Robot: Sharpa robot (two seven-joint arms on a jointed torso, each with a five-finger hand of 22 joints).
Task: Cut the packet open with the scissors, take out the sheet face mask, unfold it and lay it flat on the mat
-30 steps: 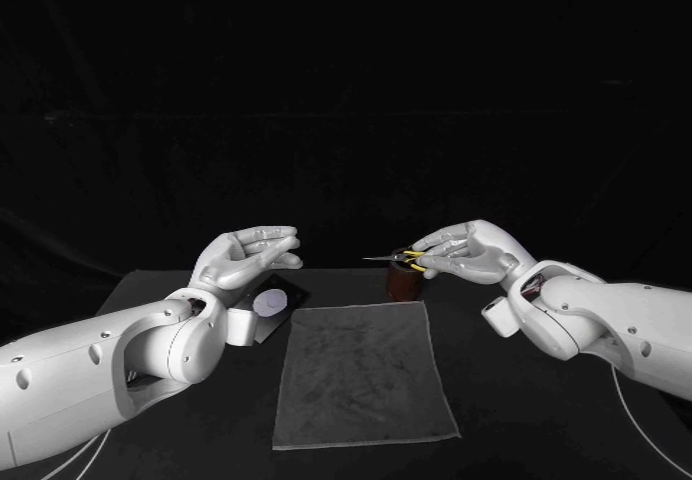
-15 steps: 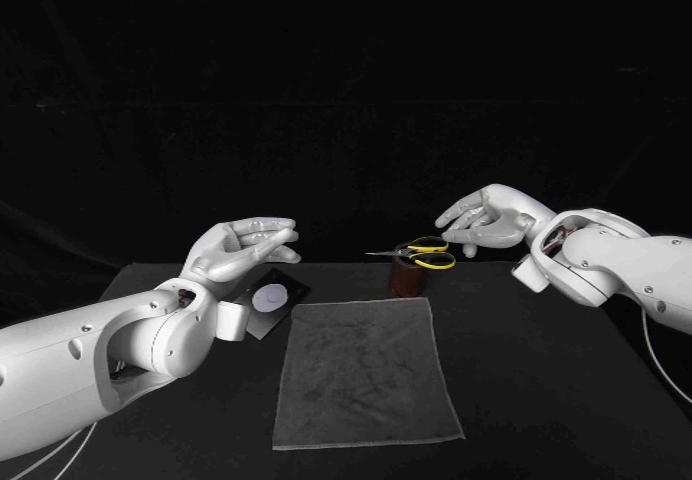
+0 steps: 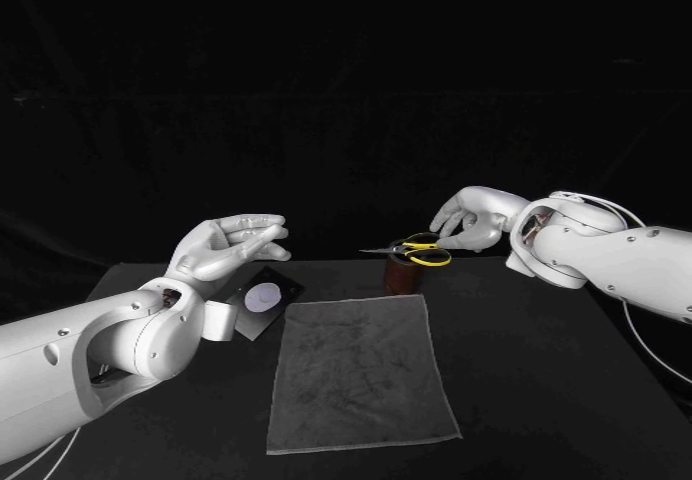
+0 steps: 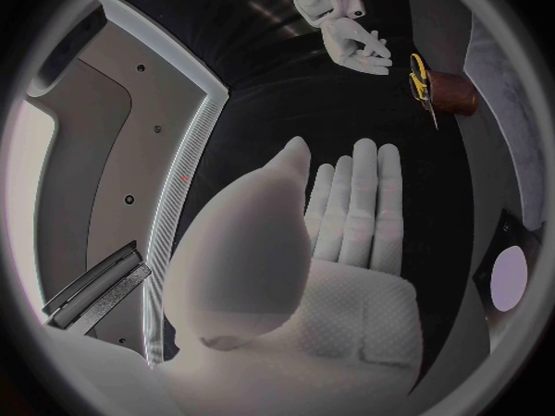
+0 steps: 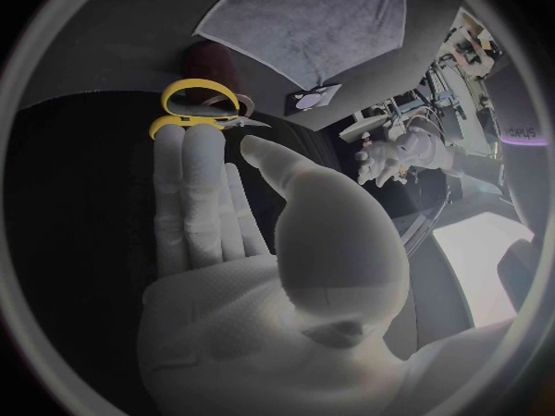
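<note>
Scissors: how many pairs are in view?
1: a yellow-handled pair resting on the brown holder, just past the far right corner of the mat. Nothing suggests another is hidden.

glossy white arms (image 3: 87,350), white fingers (image 3: 257,232), white cable (image 3: 649,340)

No lettering can be read on the table; the packet (image 3: 264,297) bears a pale round mark, its print illegible.
</note>
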